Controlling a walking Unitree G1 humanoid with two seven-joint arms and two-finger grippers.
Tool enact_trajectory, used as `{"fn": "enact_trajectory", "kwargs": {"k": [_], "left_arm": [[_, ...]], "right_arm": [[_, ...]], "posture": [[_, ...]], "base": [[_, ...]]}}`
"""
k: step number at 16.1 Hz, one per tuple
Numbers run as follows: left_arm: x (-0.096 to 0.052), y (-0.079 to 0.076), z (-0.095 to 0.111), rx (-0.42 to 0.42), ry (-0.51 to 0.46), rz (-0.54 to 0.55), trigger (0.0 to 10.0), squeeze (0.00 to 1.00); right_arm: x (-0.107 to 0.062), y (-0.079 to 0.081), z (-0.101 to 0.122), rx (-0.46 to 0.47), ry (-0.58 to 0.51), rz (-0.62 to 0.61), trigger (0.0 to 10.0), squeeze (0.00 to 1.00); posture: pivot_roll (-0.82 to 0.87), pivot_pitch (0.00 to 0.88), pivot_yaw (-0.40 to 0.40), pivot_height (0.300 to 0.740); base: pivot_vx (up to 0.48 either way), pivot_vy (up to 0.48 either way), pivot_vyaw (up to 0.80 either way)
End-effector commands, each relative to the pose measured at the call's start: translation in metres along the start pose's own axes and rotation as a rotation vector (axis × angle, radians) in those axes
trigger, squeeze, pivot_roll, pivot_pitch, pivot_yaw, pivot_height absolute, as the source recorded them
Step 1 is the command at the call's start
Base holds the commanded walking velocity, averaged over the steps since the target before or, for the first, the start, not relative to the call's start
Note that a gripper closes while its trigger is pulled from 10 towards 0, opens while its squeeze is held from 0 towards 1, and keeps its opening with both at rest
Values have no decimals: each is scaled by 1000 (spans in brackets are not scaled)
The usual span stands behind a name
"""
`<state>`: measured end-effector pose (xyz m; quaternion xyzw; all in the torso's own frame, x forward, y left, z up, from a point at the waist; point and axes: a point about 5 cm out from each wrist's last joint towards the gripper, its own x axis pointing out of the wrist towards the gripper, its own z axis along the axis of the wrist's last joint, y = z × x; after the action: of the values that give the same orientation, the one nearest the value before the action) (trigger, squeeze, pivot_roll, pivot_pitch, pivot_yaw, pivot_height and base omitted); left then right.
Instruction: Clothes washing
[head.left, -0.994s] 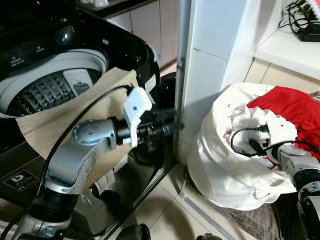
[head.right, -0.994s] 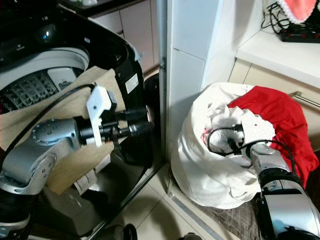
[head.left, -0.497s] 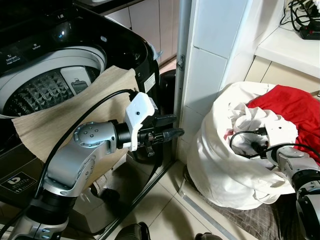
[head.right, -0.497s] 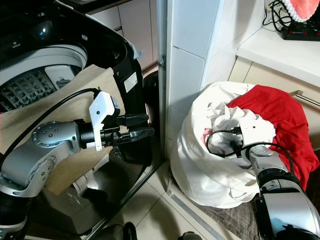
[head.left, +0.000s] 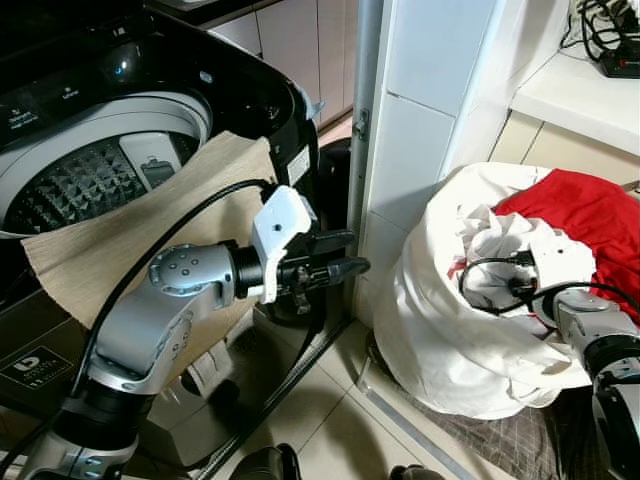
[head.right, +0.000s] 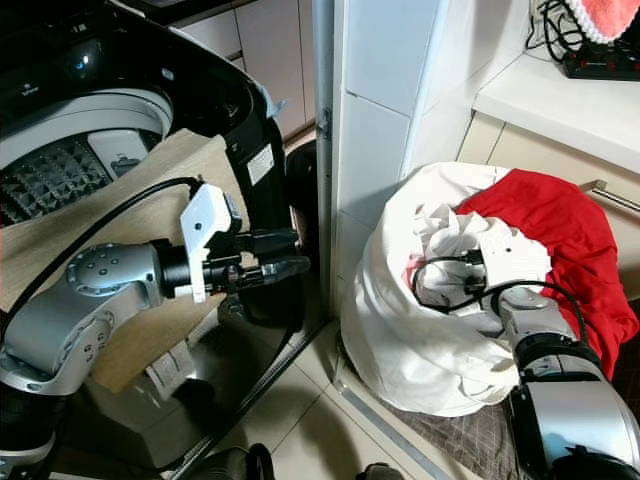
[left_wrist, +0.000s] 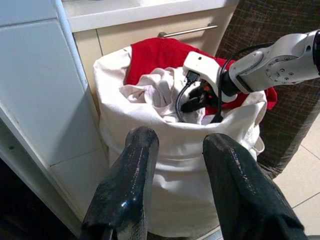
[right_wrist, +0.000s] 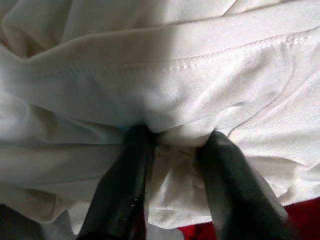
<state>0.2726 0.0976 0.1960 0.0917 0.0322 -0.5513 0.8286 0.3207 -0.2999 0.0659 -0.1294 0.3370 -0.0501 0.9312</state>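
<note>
Grabbing whites out of the laundry bag, one pinch at a time

Head view: my right tool (head.left: 512, 290) is down in the white laundry bag (head.left: 440, 330), red garment (head.left: 590, 215) just behind it; my left tool (head.left: 340, 255) hangs spread beside the washing machine (head.left: 100, 150), whose writing is too small to read. Left wrist: bag ahead of my spread fingers (left_wrist: 125, 185). Right wrist: fingers (right_wrist: 125, 175) pinching a fold of white cloth (right_wrist: 165, 85). Soft, light, floppy stuff, so I'd take a thick bunch.

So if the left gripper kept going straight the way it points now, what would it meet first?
Probably the white laundry bag: the open left gripper aims at its front. Depth is unclear, but nothing shows between them.
</note>
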Motion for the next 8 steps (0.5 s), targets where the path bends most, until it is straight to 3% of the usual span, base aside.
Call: {"fn": "enact_trajectory", "kwargs": {"k": [1, 8], "left_arm": [[1, 0, 0, 14, 9, 3, 10000, 0], [4, 2, -1, 23, 3, 18, 10000, 0]], "right_arm": [[1, 2, 0, 9, 4, 7, 0, 0], [-1, -4, 10, 41, -50, 8, 0, 0]], "posture": [[-32, 95, 82, 740], [-62, 61, 79, 740]], "base": [[0, 0, 0], [0, 0, 0]]}}
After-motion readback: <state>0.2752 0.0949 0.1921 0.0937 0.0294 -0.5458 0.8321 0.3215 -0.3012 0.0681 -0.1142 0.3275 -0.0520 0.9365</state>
